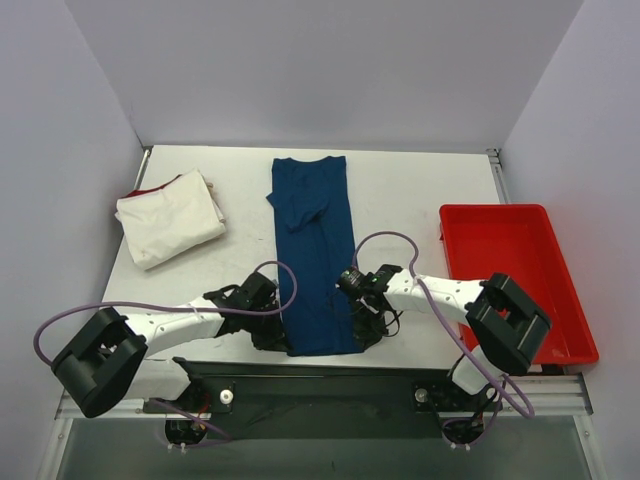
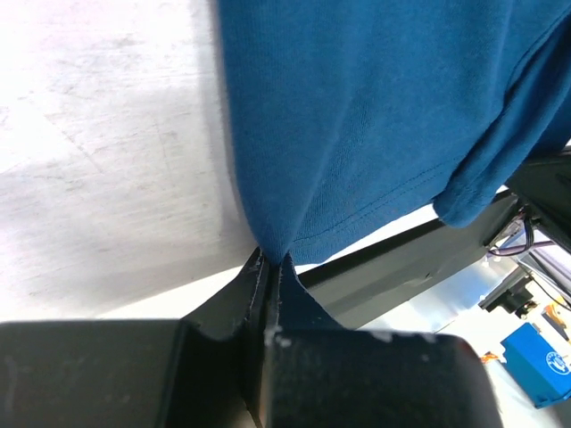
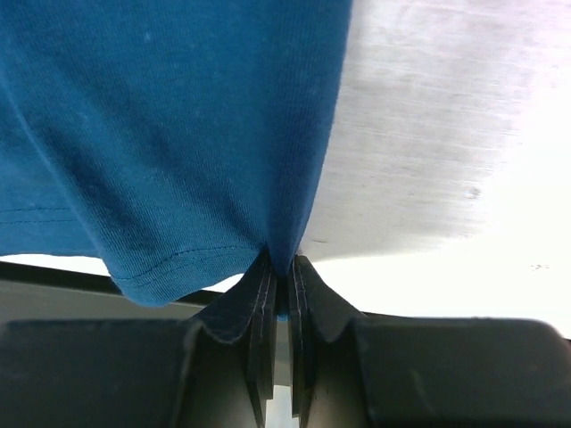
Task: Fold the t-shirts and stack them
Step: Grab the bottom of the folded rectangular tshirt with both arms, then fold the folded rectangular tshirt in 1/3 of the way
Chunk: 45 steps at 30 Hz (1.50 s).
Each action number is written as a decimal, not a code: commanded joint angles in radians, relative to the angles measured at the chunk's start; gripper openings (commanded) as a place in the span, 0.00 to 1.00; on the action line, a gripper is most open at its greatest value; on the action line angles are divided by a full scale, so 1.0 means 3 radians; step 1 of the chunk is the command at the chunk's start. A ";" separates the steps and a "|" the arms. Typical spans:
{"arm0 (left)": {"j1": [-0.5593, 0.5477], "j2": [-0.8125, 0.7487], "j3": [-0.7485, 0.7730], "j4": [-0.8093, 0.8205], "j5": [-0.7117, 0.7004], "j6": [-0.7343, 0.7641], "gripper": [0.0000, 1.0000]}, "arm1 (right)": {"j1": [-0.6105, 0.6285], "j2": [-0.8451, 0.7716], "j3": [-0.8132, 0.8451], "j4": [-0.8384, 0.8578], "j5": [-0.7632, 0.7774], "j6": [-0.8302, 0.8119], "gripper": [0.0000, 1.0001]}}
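Closest to the lens in the left wrist view: left gripper (image 2: 270, 260), jaws pressed together, pinching a pucker of the teal-blue t-shirt (image 2: 357, 116) right at its stitched hem. Likewise in the right wrist view: right gripper (image 3: 281, 267) clamped tight on the same shirt's edge near the hem, with bare white table (image 3: 446, 116) to the right of the frame.

Red tray (image 1: 540, 260) at the lower right of the top view, on the table's right edge, well apart from both shirts. Just its own red floor and walls on show. Out of sight from either wrist.

Only from the top: teal-blue shirt laid as a long narrow strip up the middle of the frame, a sleeve slanting across its upper part, near corners held by the two grippers, one at each side. Cream-white t-shirt (image 1: 170, 225) folded into a bundle at the upper left, a red edge peeking out at its far side, well apart from the blue one.

Only from the wrists: hem stitching and the closed grip itself. Left wrist alone: a second fold of blue cloth hanging at the right, and a small blue box (image 2: 540, 352) in the lower right corner, past a dark rail.
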<state>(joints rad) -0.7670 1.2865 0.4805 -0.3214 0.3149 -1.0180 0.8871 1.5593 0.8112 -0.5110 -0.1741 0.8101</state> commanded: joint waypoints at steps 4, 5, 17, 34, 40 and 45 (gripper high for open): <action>-0.0021 -0.0116 -0.0032 -0.0396 -0.0324 0.0008 0.00 | -0.0063 -0.0186 -0.0096 -0.0255 0.0033 0.0030 0.00; -0.0021 -0.0136 -0.0027 -0.0411 -0.0339 0.0008 0.00 | -0.0058 -0.0197 -0.0096 -0.0255 0.0008 0.0035 0.00; -0.0077 -0.0673 0.0050 -0.0651 -0.0313 0.0049 0.00 | -0.0012 -0.0468 0.0011 -0.0530 -0.0222 0.0005 0.00; -0.0210 -0.1757 0.0602 -0.2012 -0.0221 -0.0278 0.00 | 0.0356 -0.1142 0.0558 -0.1650 -0.0560 0.0280 0.00; -0.0210 -0.1661 0.0837 -0.1935 -0.0380 -0.0370 0.00 | 0.0229 -0.1056 0.0977 -0.1865 -0.0289 0.0266 0.00; -0.0093 -0.1390 0.0940 -0.1660 -0.0620 -0.0299 0.00 | -0.0185 -0.0882 0.1202 -0.1825 -0.0069 -0.0025 0.00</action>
<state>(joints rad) -0.8230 0.8360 0.7128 -0.8551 0.1982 -1.1145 0.8867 1.2629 1.1248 -0.9718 -0.2783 0.8654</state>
